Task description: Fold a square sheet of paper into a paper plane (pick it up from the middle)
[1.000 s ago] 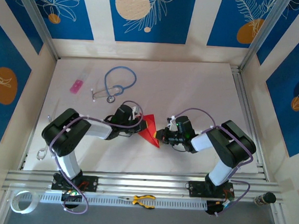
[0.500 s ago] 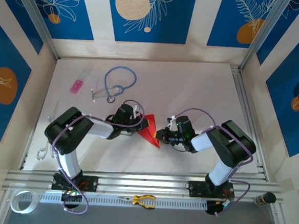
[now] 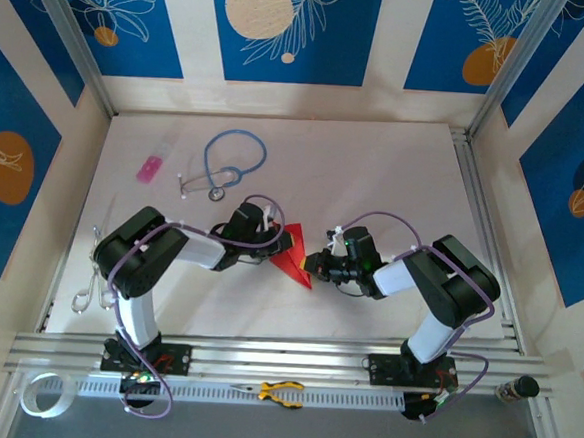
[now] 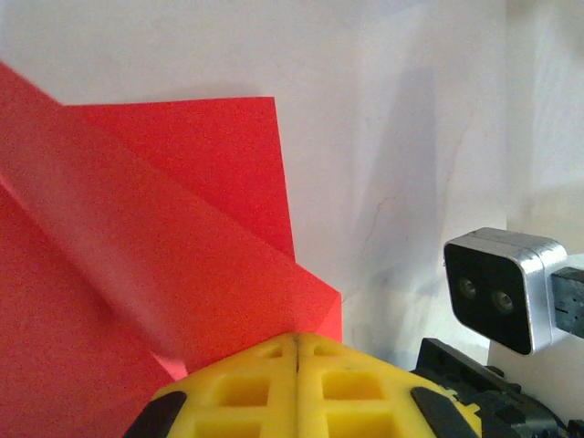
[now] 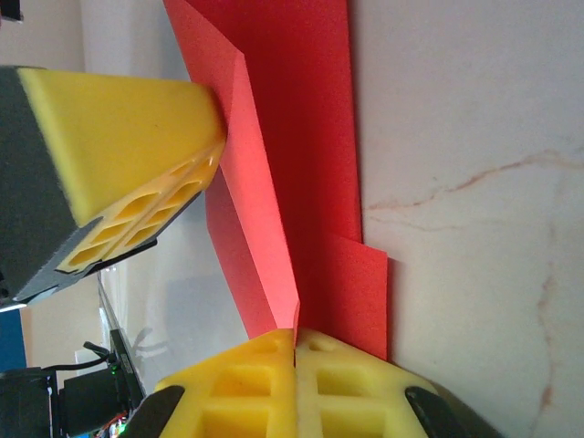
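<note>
The folded paper [image 3: 291,258] lay between both claws; the right claw [image 5: 297,336] pinched its edge and the closed left claw pressed on it.

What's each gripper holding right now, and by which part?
Only one pinches the red paper: the right gripper is shut on its raised fold, and the left gripper is shut on nothing, its fingertips pressing on the folded paper.

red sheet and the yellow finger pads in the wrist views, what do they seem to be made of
Folded red paper: thin matte paper, judging by its sharp creases and a flap standing up stiffly. Yellow finger pads: probably moulded rubber or soft plastic, matte, with hollow honeycomb-like cells; the exact material is unclear.
</note>
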`<state>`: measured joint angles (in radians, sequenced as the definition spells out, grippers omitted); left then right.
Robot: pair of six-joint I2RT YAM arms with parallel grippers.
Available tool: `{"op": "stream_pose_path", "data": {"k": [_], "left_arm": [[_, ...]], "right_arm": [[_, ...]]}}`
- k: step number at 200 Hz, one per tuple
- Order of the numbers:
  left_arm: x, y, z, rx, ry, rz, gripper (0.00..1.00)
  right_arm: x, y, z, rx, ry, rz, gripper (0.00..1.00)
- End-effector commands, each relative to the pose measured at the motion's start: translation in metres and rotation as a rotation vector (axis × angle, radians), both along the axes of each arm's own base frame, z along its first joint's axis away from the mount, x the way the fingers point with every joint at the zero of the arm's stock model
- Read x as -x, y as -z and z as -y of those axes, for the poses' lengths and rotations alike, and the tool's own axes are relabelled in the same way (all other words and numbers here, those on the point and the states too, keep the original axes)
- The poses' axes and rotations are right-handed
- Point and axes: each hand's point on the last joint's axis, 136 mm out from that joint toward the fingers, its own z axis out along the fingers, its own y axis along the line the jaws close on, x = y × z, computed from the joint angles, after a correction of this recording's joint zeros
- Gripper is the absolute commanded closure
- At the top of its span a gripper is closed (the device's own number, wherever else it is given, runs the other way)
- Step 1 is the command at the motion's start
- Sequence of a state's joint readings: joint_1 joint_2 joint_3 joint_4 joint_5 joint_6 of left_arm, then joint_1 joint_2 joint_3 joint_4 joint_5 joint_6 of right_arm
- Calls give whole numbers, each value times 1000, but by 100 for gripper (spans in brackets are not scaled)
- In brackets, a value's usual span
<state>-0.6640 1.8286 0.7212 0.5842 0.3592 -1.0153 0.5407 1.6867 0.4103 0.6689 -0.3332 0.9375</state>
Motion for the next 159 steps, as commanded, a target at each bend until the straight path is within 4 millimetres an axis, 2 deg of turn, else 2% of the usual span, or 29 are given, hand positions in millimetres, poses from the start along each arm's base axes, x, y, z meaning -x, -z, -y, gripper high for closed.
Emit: {"op": "stream_pose_path", "data": {"k": [1, 159], "left_arm": [[0, -4, 9, 12, 27, 4, 93], [-2, 6, 15, -2, 53, -18, 93]], "right_arm": [[13, 23, 11, 64, 11, -98, 100], [13, 23, 12, 67, 13, -101, 100]]}}
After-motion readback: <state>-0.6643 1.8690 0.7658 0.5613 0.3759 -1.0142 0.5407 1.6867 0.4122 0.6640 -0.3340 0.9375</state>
